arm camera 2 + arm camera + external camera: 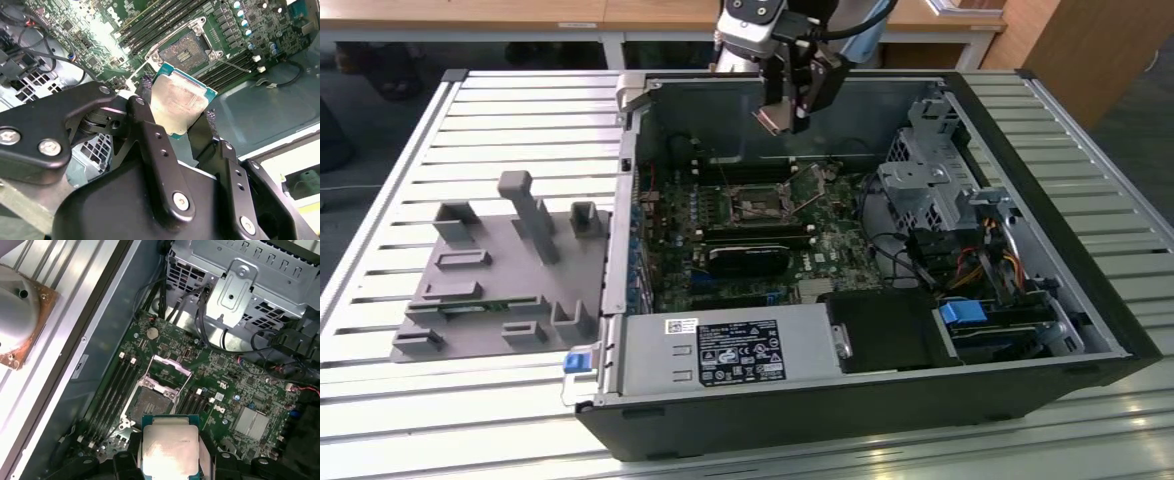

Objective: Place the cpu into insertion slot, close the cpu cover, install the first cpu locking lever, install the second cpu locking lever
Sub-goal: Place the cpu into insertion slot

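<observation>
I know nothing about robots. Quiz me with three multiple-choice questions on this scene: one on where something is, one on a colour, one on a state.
1. The insertion slot is: A) empty B) holding a chip C) under a fan.
2. The circuit board around it is: A) red B) green C) white.
3. The cpu is: A) in the slot B) on the floor C) gripped in the tool above the board.
Answers: 1 A, its dark centre lies bare; 2 B, green shows all round the socket; 3 C, the tool clamps its edges over the open case.
</observation>
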{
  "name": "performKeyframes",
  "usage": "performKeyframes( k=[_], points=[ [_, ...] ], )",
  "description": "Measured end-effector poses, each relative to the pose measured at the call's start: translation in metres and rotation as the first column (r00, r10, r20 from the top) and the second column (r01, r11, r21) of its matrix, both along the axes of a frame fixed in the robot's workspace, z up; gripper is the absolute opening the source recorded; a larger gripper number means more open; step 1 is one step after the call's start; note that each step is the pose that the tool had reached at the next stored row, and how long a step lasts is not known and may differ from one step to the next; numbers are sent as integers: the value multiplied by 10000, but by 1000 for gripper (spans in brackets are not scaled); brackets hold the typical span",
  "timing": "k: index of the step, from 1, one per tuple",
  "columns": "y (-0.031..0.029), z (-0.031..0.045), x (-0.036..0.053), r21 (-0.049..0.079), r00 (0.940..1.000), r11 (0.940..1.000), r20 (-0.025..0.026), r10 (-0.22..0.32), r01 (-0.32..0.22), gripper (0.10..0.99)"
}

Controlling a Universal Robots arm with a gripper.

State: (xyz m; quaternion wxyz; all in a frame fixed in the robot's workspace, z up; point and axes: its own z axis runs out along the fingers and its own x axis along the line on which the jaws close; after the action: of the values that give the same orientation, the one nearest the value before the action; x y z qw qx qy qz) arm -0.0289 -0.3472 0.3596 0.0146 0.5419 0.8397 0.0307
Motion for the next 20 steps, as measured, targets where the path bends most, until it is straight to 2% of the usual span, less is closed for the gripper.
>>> performKeyframes(
  k=[11,20],
  points=[
    [5,-3,0,-28,9954,9954,1,-956,956,537],
    [10,-6,0,-54,9837,9837,5,-1796,1796,537]
  ],
)
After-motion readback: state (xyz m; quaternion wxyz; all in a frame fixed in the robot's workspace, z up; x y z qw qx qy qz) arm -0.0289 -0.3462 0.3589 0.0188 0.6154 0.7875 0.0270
